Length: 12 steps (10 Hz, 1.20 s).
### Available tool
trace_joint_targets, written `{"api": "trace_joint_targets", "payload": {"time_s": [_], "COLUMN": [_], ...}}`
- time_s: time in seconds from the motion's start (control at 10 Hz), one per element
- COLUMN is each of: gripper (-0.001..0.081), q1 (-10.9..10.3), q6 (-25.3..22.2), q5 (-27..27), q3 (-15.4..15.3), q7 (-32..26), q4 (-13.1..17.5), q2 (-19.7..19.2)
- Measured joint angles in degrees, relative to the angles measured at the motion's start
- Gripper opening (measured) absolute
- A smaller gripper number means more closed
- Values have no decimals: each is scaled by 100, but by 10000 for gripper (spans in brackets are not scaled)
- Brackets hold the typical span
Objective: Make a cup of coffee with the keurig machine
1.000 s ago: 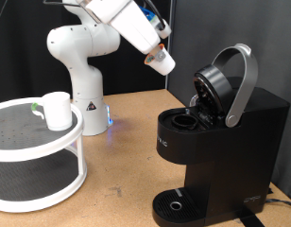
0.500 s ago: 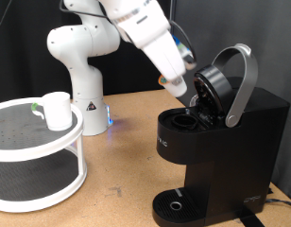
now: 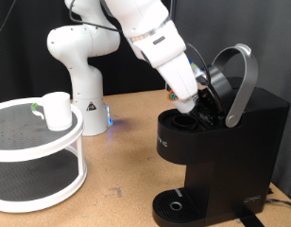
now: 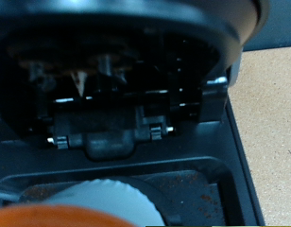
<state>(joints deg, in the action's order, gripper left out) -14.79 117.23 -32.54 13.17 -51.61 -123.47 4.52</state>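
Black keurig machine (image 3: 216, 142) lid raised; white cup (image 3: 57, 110) upright.

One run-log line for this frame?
gripper: at open keurig machine pod chamber | cup: on round white shelf, exterior view's left | drip tray: no cup

The claw's (image 3: 195, 106) fingertips are just above the keurig machine's (image 3: 221, 151) open chamber.

Side-on exterior; wrist close inside keurig machine (image 4: 145, 104)
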Motion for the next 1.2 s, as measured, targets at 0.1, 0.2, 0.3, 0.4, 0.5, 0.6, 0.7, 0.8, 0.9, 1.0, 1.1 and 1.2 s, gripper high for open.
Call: {"api": "trace_joint_targets", "payload": {"time_s": [0.1,0.2,0.3,0.4,0.5,0.6,0.7,0.8,0.9,1.0,1.1,1.2], "gripper": [425,425,425,425,425,425,425,425,425,424,424,424], "q1": [0,0,0,0,0,0,0,-1,-1,0,0,0], "q6": [45,90,137,151,152,158,192,239,267,276,276,276], "q5": [9,40,83,148,212,238,240,239,239,239,240,243], "q3": [-24,-42,-55,-61,-63,-66,-77,-109,-138,-155,-175,-190], "q7": [-9,-11,-11,-9,-1,-1,-1,3,5,5,9,10], "q4": [-19,-44,-73,-90,-93,-96,-97,-97,-97,-97,-99,-102], "q2": [-32,-47,-57,-81,-131,-192,-241,-278,-300,-316,-332,-352]}}
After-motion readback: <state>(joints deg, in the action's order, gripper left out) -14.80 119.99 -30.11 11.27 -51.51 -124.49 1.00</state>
